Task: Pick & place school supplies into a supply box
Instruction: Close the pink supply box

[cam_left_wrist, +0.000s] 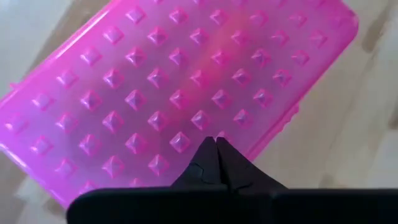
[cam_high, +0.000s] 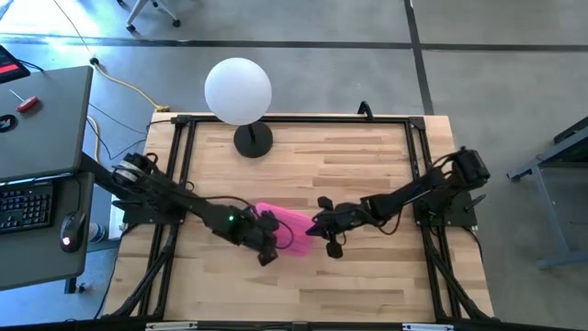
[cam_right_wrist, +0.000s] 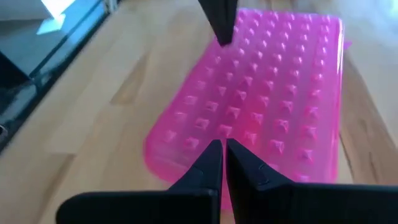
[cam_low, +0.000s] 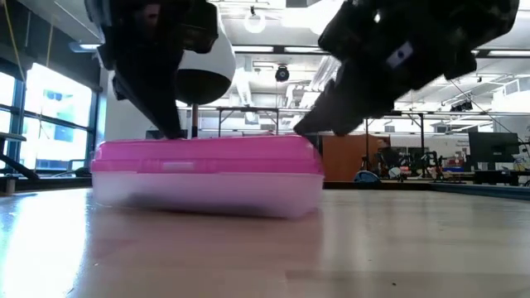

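Note:
The supply box (cam_high: 292,226) lies shut on the table near its middle. It has a bright pink studded lid (cam_left_wrist: 186,74) over a clear lower part (cam_low: 207,194). My left gripper (cam_left_wrist: 215,144) is shut, its tips down on the lid's left part (cam_low: 170,135). My right gripper (cam_right_wrist: 222,148) is shut too, at the lid's right end (cam_low: 308,132). No pencils, pens or scissors show in any view. My left gripper sets its shut fingertips (cam_left_wrist: 208,152) down on the lid's studded top (cam_left_wrist: 205,124), near one long edge, coming from above and slanting in from the table's left. The box stays flat on the table. My right gripper rests its shut fingertips (cam_right_wrist: 214,155) on the lid's right end (cam_right_wrist: 205,134), slanting down from the table's right. In the low view the tip meets the lid's upper corner (cam_low: 313,141).
A white globe lamp (cam_high: 239,90) on a black base (cam_high: 253,140) stands at the table's far side, left of centre. A black frame (cam_high: 294,120) runs round the table's edges. Bare wood (cam_high: 303,285) lies between the box and the near edge.

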Controlling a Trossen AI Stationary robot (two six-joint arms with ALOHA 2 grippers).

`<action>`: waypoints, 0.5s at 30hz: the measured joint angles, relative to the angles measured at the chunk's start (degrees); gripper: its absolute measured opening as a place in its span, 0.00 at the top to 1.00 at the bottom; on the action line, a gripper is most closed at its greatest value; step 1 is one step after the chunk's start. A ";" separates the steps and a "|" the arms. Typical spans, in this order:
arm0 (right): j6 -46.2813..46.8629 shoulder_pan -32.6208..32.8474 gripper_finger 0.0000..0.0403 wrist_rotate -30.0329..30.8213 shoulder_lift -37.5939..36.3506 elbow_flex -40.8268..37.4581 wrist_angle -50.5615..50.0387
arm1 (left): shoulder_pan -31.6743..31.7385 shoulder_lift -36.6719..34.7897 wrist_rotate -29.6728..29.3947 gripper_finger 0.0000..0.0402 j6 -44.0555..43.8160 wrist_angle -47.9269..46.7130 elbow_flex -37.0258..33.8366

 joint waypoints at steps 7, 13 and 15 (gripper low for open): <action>0.22 0.13 1.00 -0.23 2.85 0.02 2.14 | 0.66 0.00 2.07 0.91 0.28 6.50 -1.96; 0.02 0.13 1.00 -0.25 2.85 -0.07 3.37 | 2.58 0.79 3.71 0.97 -0.38 14.92 -3.92; -0.06 0.13 1.00 -0.18 2.90 0.07 3.40 | 4.05 2.25 4.75 0.97 -0.41 19.04 -3.69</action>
